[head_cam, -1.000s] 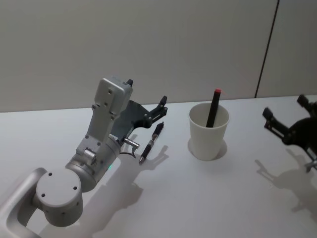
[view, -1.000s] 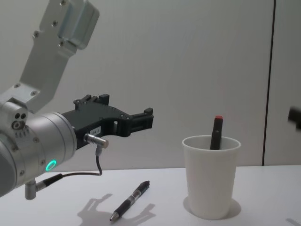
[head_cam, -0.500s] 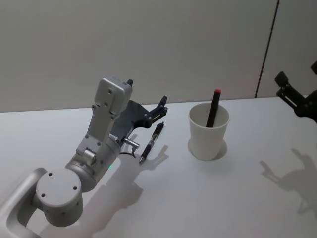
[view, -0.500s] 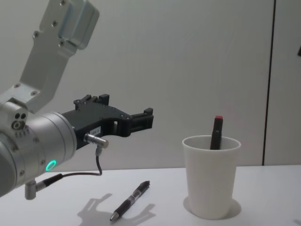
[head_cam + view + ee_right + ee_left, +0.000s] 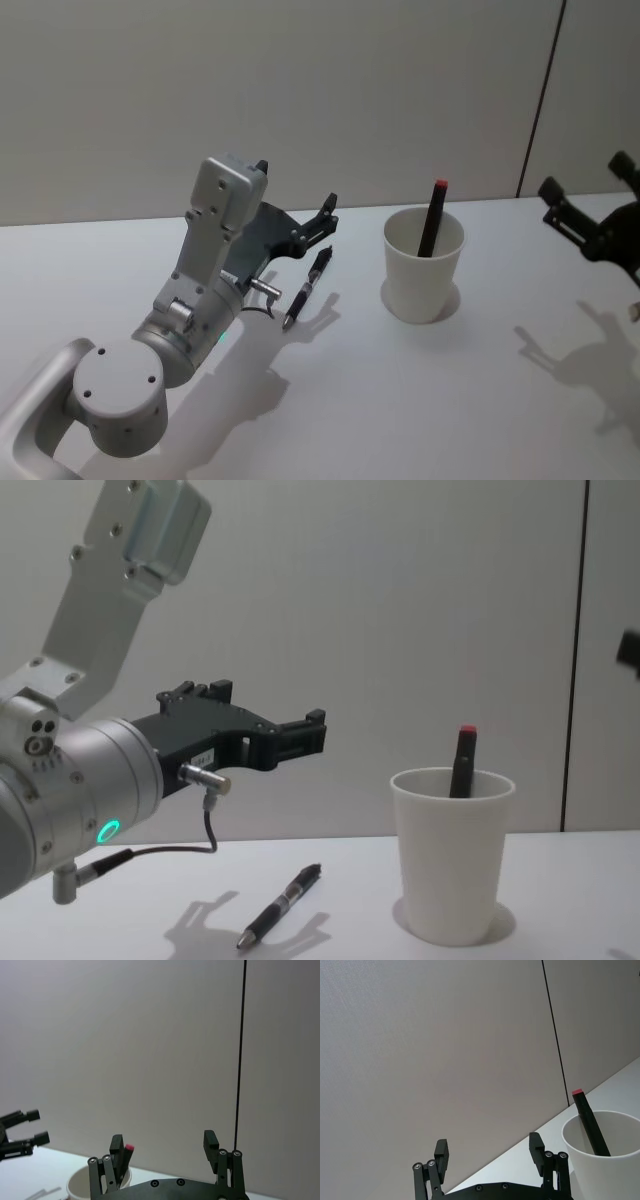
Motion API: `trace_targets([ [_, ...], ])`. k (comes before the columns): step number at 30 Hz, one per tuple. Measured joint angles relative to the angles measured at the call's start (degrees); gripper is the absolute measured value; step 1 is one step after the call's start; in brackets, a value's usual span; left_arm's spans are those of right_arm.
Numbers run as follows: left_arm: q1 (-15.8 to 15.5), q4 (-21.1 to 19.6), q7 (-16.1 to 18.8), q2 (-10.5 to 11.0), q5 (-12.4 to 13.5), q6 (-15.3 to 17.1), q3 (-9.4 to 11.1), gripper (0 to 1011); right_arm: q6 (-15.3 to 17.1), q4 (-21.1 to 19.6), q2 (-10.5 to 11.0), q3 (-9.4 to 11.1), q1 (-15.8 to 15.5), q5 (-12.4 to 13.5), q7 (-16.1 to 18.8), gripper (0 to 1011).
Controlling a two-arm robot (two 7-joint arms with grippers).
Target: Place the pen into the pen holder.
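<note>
A black pen (image 5: pixel 305 288) (image 5: pixel 279 906) lies flat on the white table, left of the pen holder. The pen holder (image 5: pixel 424 265) (image 5: pixel 452 855) (image 5: pixel 607 1160) is a white paper cup standing upright, with a red-topped black pen (image 5: pixel 431 218) (image 5: pixel 463 760) (image 5: pixel 590 1122) leaning inside it. Above the lying pen hovers my left gripper (image 5: pixel 328 215) (image 5: pixel 315 730) (image 5: pixel 489 1144), open and empty, pointing toward the cup. My right gripper (image 5: pixel 585 175) (image 5: pixel 163 1140) hangs open and empty in the air to the right of the cup, well apart from it.
The white table (image 5: pixel 400 400) runs up to a plain grey wall (image 5: pixel 300 90) with a dark vertical seam at the right. My left arm's large silver links (image 5: pixel 200 290) take up the near left.
My right gripper rose and drew off to the right, then came partly back down. The left arm, the lying pen and the cup have stayed put.
</note>
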Motion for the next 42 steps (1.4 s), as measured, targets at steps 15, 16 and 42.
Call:
trace_targets([
  [15,0.0,0.0,0.0,0.0,0.0,0.0,0.0,1001,10.7,0.7,1.0,-0.8,-0.9,-3.7,0.4,1001],
  [16,0.0,0.0,0.0,0.0,0.0,0.0,0.0,1001,11.2,0.7,1.0,-0.8,-1.0,-3.9,0.4,1001],
  [42,4.3,-5.0,0.6,3.0,-7.6,11.4,-1.1,1001,19.0,1.8,1.4,-1.7,-1.4,-7.2,0.9,1001],
])
